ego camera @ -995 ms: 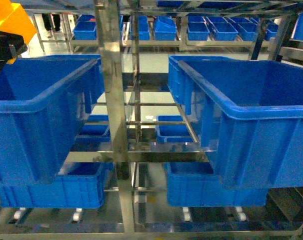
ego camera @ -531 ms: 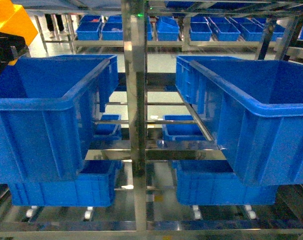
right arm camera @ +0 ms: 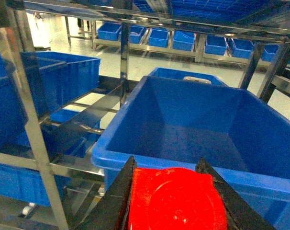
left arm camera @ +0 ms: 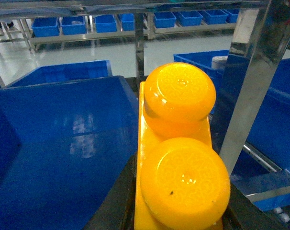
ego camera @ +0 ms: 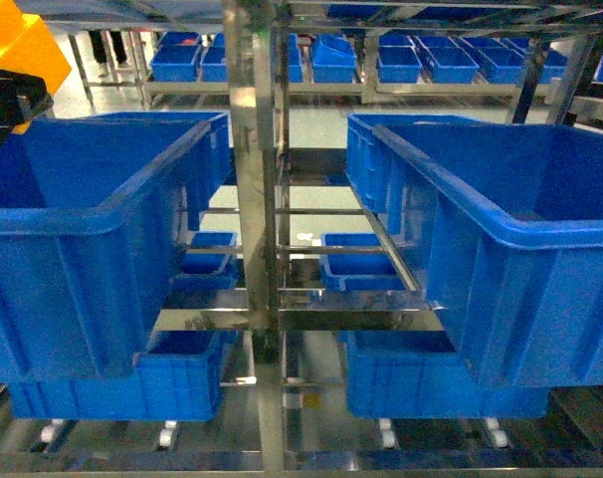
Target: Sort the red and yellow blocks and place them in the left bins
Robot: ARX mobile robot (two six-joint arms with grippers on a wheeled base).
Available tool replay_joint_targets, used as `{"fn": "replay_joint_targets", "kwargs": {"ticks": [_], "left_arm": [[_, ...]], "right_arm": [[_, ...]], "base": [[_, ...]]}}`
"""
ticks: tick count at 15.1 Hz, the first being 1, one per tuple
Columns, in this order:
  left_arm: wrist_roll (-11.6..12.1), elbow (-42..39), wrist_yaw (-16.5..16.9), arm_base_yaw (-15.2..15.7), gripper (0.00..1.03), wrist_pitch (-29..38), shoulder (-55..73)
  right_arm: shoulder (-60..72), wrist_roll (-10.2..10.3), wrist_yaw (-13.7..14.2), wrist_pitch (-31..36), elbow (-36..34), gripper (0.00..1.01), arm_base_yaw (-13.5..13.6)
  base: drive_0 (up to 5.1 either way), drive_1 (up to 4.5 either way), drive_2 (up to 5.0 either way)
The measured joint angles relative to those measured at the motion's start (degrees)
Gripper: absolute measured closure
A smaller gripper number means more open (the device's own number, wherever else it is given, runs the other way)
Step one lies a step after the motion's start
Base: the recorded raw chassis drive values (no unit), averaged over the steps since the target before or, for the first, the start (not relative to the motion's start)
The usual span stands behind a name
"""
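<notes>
At lower centre of the left wrist view, the yellow block (left arm camera: pixel 181 158) sits clamped in the left gripper (left arm camera: pixel 178 211) in front of the left bin (left arm camera: pixel 63 143), held still. Lower centre opposite, the right gripper (right arm camera: pixel 176 201) pinches the red block (right arm camera: pixel 176 199) before another blue crate (right arm camera: pixel 193 129); steel rack posts (ego camera: pixel 254 199) stand between.

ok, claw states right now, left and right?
Left claw: closed on the yellow block.
Right claw: closed on the red block.
</notes>
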Motion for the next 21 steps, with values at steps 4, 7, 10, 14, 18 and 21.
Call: {"fn": "replay_joint_targets", "kwargs": {"ticks": [4, 7, 10, 14, 18, 21], "left_arm": [[0.0, 0.02, 0.35, -0.28, 0.77, 0.11, 0.33], [-0.02, 0.02, 0.22, -0.11, 0.77, 0.26, 0.31], [0.0, 0.02, 0.2, -0.11, 0.77, 0.22, 0.31], [0.0, 0.02, 0.2, -0.11, 0.77, 0.22, 0.31], [0.0, 0.02, 0.2, -0.11, 0.77, 0.22, 0.31], [0.0, 0.02, 0.2, -0.13, 0.77, 0.22, 0.31]], "right_arm": [[0.2, 0.0, 0.2, 0.13, 0.0, 0.72, -0.02], [0.17, 0.0, 0.17, 0.28, 0.02, 0.72, 0.02], [0.17, 0.0, 0.17, 0.26, 0.02, 0.72, 0.02], [0.17, 0.0, 0.17, 0.26, 0.02, 0.72, 0.02], [6.29, -0.37, -1.86, 0.09, 4.04, 0.72, -1.57], [14.27, -1.36, -4.85, 0.17, 12.26, 0.72, -2.71]], "base": [[0.1, 0.82, -0.7], [0.0, 0.0, 0.0], [0.0, 0.0, 0.0], [0.0, 0.0, 0.0], [0.0, 0.0, 0.0], [0.0, 0.0, 0.0]]}}
